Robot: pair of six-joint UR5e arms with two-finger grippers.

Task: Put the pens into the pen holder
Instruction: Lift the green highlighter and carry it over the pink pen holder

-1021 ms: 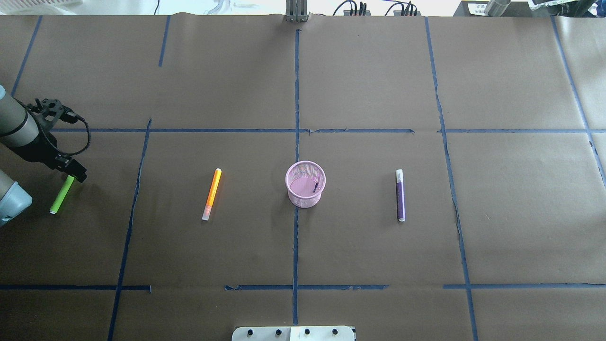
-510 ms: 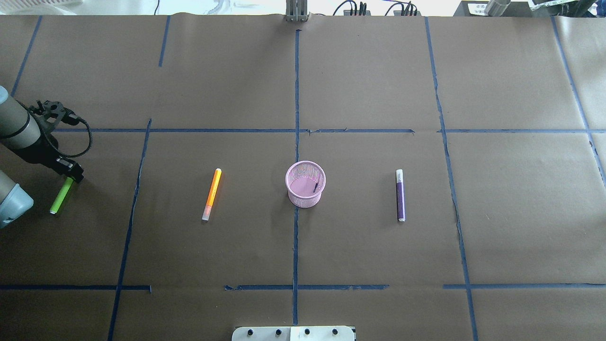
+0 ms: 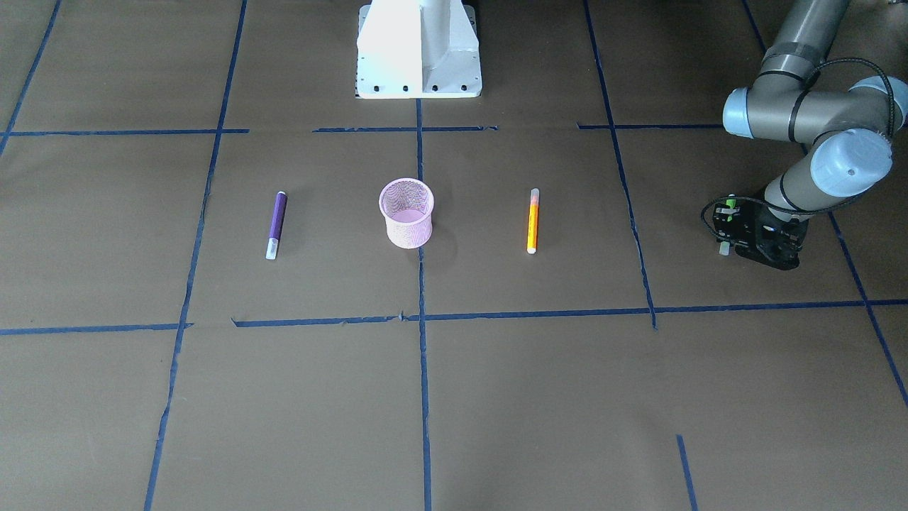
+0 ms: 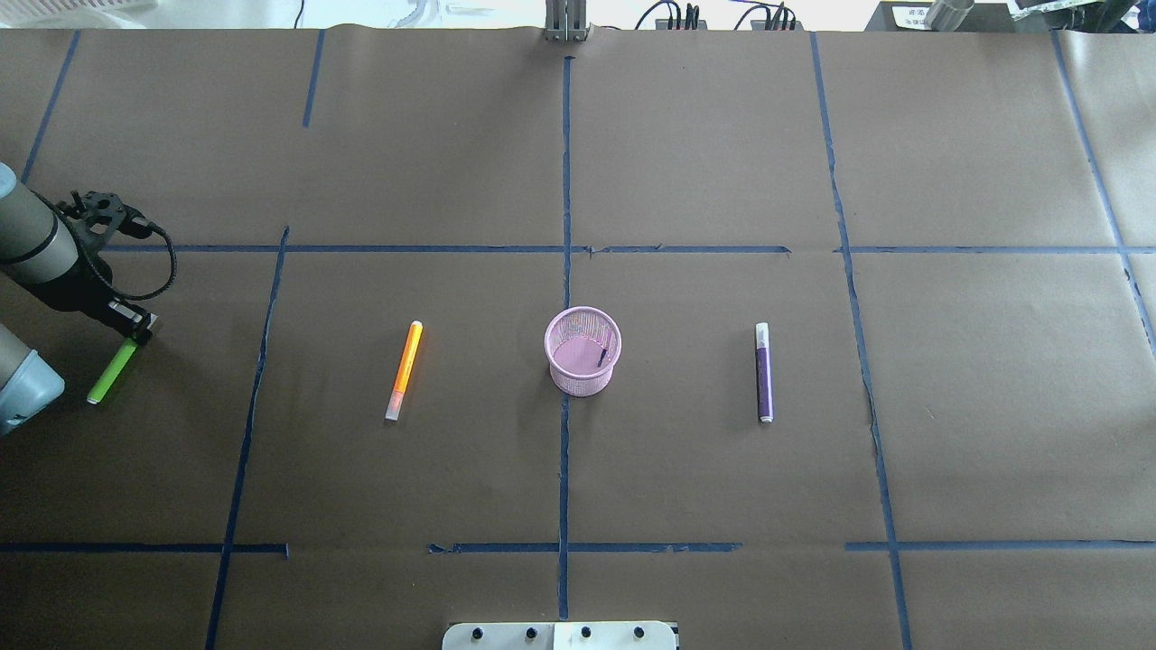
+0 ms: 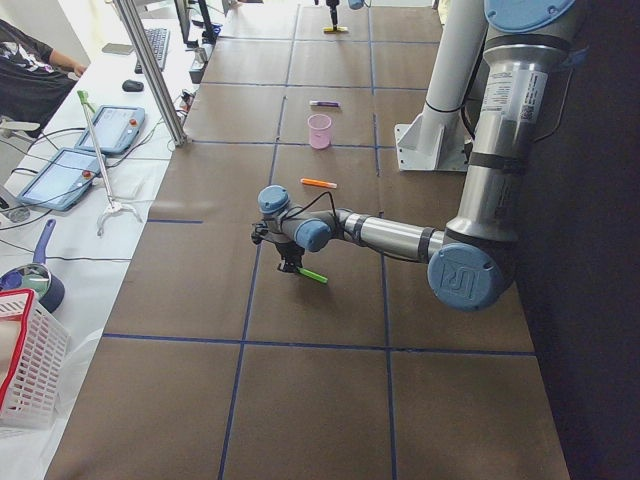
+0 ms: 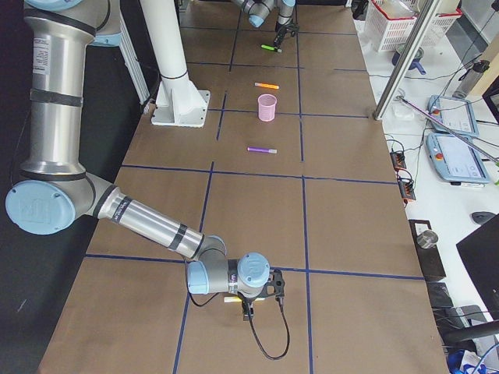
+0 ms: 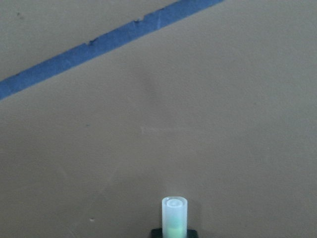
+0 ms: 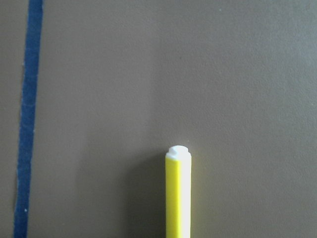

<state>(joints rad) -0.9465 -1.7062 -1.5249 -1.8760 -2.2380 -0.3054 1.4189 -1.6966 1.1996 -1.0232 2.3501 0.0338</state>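
Note:
The pink mesh pen holder stands upright at the table's centre; it also shows in the front view. The orange pen lies to its left and the purple pen to its right. My left gripper is at the far left, shut on the green pen near its pale cap; the green body slants back towards the robot. The yellowish pen lies under my right gripper, off the overhead view's right side. I cannot tell whether that gripper is open or shut.
Blue tape lines grid the brown paper table cover. The robot's white base is at the near middle edge. Tablets and a white basket sit beyond the table's far edge.
The left gripper has closed. The green pen's free end has swung left, and the pale cap now sticks out past the fingers.

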